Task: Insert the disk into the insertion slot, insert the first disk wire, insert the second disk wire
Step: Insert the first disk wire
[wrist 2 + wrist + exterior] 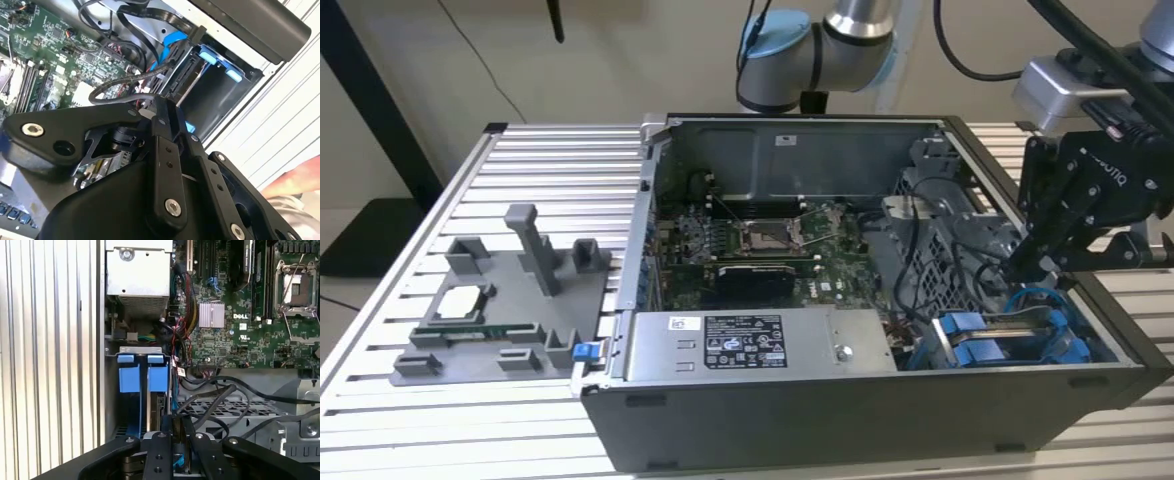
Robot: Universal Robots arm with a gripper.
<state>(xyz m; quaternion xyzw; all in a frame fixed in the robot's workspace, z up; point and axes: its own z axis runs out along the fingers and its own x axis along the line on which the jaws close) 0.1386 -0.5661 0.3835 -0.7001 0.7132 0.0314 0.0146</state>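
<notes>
Slatted table (560, 160), gripper (1022, 268) close above disk (981, 345)

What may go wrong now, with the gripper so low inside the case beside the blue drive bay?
First, loose black cables lie right by the gripper; moving could snag or tug them. Second, the gripper hangs close to the blue tabs of the insertion slot, so a small sideways error might knock them or the case's edge.
</notes>
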